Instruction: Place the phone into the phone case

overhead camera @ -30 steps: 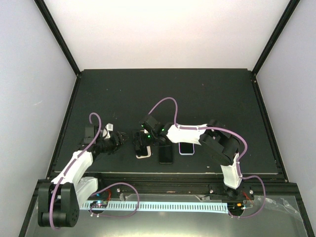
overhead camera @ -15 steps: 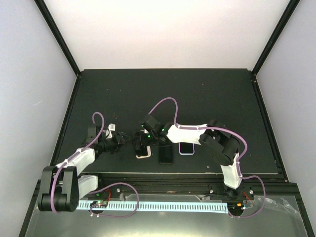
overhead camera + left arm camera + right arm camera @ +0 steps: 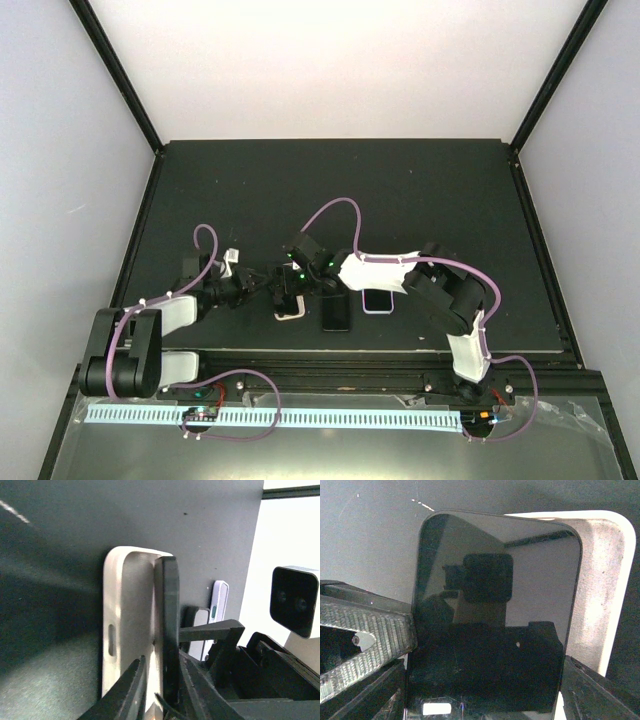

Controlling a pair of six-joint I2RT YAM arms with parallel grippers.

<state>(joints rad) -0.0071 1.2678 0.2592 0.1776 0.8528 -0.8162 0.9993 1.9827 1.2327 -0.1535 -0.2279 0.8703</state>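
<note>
**Phone held on edge in the white case, both arms at it**

The left end effector (image 3: 254,288) reached in from the left, low over the dark surface (image 3: 400,190). In the left wrist view its fingers (image 3: 131,687) stood close together on either side of the phone (image 3: 169,610). One finger lay inside the case (image 3: 125,620) and the other just beyond the phone. A sliver of white showed between the inner finger and the phone, so I cannot tell whether that narrow grip actually pressed on it.

The case lay flat on the surface, open side up, near the front edge and left of centre. The phone stood on its long edge in it, along the right-hand wall, and was not seated flat.

The right end effector (image 3: 490,650) met it from the right and was closed on the phone (image 3: 495,580). A ribbed finger (image 3: 365,630) was at one long side and the other finger at the opposite side. The dark screen faced the right wrist camera, and the case's rounded corner (image 3: 607,570) showed behind it.

Right of the case (image 3: 290,312), a black handset (image 3: 336,313) lay flat near the front edge. Just beside it, slightly farther back, lay a lavender-edged one (image 3: 378,299).
</note>
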